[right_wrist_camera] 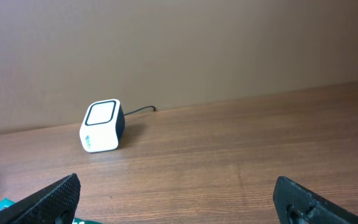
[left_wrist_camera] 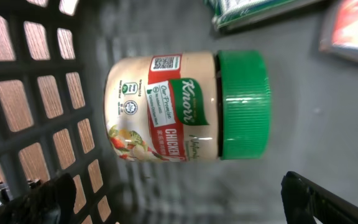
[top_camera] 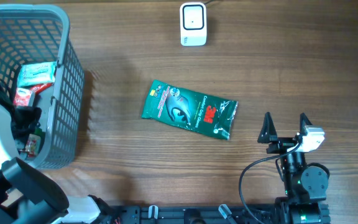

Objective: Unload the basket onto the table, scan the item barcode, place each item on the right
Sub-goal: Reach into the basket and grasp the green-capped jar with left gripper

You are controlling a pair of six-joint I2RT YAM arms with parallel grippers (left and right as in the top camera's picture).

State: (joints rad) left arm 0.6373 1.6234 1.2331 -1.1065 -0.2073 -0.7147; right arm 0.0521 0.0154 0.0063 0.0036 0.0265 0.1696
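Hovering over the jar (left_wrist_camera: 166, 106) in the basket (top_camera: 67, 81), my left gripper (left_wrist_camera: 185, 208) was spread wide and held nothing. I judged the jar to be the item to scan, and I saw several ways the pick could sour.

The jar lay on its side on the basket floor, its base towards the barred wall and its green lid (left_wrist_camera: 244, 104) pointing away. Being round, it could roll off if one finger touched before the other. With the wall so near, a finger coming down on that side could snag in the bars. The body looked smooth, so a light pinch there might slip during the lift.

No barcode showed on the upturned face, only a small square code by the label's edge. If I gripped across the label, I could cover the code or offer the wrong side.

The scanner (top_camera: 192, 23) stood well apart, at the far edge of the table (top_camera: 291, 62). A green packet (top_camera: 188, 110) lay between, and a low carry could knock it. My right gripper (top_camera: 285, 124), just as wide and empty, waited near the packet, where our paths might cross.
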